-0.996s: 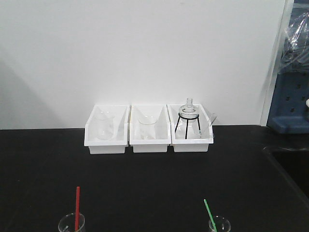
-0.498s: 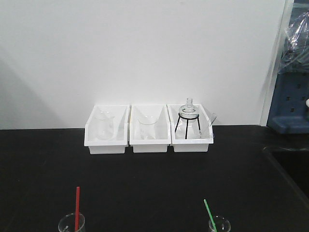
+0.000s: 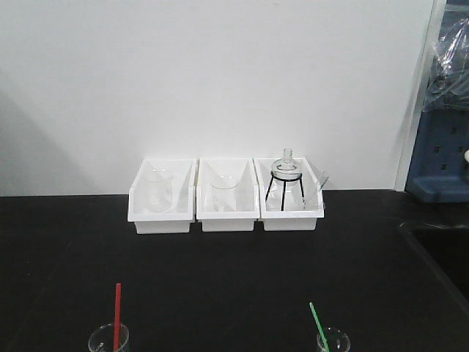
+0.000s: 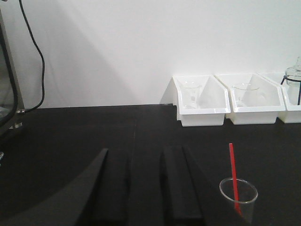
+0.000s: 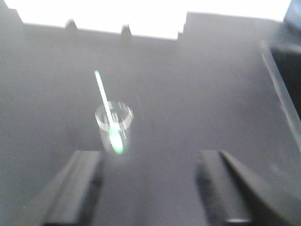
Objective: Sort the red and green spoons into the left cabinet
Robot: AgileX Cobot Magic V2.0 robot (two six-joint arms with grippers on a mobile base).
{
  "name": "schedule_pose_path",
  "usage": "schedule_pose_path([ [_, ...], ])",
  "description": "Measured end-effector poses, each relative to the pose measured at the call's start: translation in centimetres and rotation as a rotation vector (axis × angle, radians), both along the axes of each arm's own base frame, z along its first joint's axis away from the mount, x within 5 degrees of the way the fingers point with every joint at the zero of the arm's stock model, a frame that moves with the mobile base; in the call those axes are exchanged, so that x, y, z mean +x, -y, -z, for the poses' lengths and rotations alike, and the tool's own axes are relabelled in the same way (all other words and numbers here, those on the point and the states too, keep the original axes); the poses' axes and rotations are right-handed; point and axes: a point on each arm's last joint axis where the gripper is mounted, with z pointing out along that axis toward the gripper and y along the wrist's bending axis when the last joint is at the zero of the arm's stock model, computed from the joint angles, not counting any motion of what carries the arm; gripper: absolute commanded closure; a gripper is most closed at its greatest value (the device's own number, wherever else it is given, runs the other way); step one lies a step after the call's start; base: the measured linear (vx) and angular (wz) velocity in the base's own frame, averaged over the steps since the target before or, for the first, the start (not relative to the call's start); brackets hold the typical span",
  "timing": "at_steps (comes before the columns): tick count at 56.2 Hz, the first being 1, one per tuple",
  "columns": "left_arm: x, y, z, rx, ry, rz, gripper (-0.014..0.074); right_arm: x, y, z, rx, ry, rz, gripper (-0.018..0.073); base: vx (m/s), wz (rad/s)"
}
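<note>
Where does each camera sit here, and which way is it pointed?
Front view: at the table's near side, facing across the black table to three white bins by the wall; no arm shows.
Left wrist: low, facing forward; open left hand, red spoon in a cup right of it.
Right wrist: higher, tilted down; open right hand, green spoon in a cup.
Shared: front and left wrist both show red spoon and bins.

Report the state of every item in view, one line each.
Red spoon, standing in the left cup, handle up.
Green spoon, leaning in the right cup, bowl down.
Left end effector, open, empty.
Right end effector, open, empty.
Left bin, holds an upright left beaker.
Middle bin, holds an upright middle beaker.
Right bin, holds a flask on a black tripod.
</note>
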Motion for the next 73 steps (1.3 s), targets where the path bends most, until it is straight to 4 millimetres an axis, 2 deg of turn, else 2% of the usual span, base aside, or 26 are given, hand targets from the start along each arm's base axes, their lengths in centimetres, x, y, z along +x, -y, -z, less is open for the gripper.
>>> schedule_pose_path([
  [8,1.0,0.2,0.4,-0.096,-0.058,0.019,0.0236,1.2,-0.6,0.0,0.021,0.044,-0.028,0.0008,0.0,0.0],
  [16,3.2,0.5,0.7,-0.189,-0.11,0.03,0.0183,3.0,-1.2,1.2,0.02,0.017,-0.053,0.0008,0.0,0.0],
  [24,5.8,0.4,1.2,-0.171,-0.144,0.018,0.0136,4.7,-1.9,2.4,0.027,0.005,-0.082,0.0008,0.0,0.0],
  [35,9.1,0.4,2.1,-0.142,-0.145,0.011,0.0133,7.1,-2.8,3.3,0.042,0.016,-0.116,0.0008,0.0,0.0],
  [47,12.3,2.4,3.5,-0.12,-0.171,0.126,0.0134,10.9,-4.0,3.5,0.0,-0.004,-0.156,0.0008,0.0,0.0],
  [57,16.1,4.3,3.6,-0.078,-0.141,0.239,0.0135,14.0,-4.9,3.9,-0.021,-0.012,-0.18,0.0008,0.0,0.0],
  [73,22.4,6.0,4.7,-0.092,-0.16,0.289,0.0135,16.7,-5.8,5.9,-0.065,-0.057,-0.236,0.0008,0.0,0.0],
])
